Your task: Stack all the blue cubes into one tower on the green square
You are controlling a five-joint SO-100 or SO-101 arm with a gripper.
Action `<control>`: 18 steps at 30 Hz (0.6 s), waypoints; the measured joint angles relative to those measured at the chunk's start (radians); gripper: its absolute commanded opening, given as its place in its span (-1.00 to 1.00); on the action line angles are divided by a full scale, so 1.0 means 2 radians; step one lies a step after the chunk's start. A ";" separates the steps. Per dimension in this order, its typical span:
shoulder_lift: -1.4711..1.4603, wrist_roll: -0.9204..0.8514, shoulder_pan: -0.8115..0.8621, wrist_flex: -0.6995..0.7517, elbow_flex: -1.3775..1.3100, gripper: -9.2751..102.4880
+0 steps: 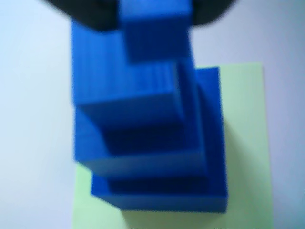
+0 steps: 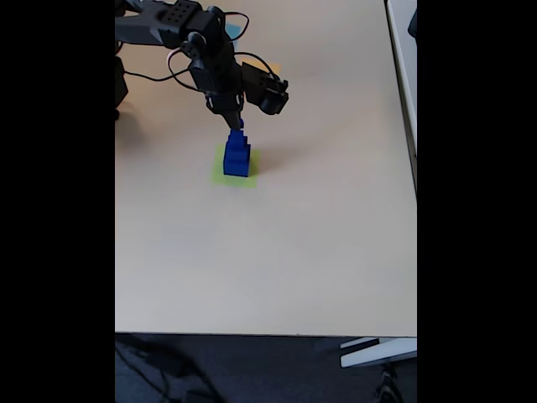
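Table (image 2: 277,252): pale beige top, seen from above in the fixed view; its right and near edges show against a dark floor.

Arm (image 2: 168,21): black, reaching in from the upper left of the fixed view, with cables looping beside it, bent down over the stack.

Green square (image 1: 245,124): flat lime-green sheet lying on the table. In the fixed view (image 2: 220,174) it peeks out around the base of the cubes, left and front.

Tower (image 2: 237,155): dark blue cubes piled in steps and standing on the green square. Wrist view looks down along it, blurred.

Large cube (image 1: 209,191): bottom of the pile, resting on the green sheet, set toward its left side in the wrist view.

Medium cube (image 1: 143,157): sits on the large one.

Small cube (image 1: 152,31): held in the gripper above the pile, nearest the wrist camera.

Gripper (image 2: 235,122): directly over the top of the tower, its dark fingers (image 1: 90,14) on either side of the small cube at the top edge of the wrist view. It grips the cube
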 measured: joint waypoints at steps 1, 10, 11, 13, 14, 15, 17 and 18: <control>0.000 -0.002 0.001 0.000 0.000 -0.84; 0.000 -0.013 0.015 0.000 0.000 -0.84; 0.000 -0.013 0.015 0.000 0.000 -0.84; 0.000 -0.015 0.018 0.000 0.000 -0.84; 0.000 -0.016 0.020 0.000 0.000 -0.84; 0.000 -0.016 0.023 0.000 0.000 -0.84; 0.000 -0.016 0.026 0.000 0.000 -0.84; 0.001 -0.016 0.026 0.000 0.000 -0.84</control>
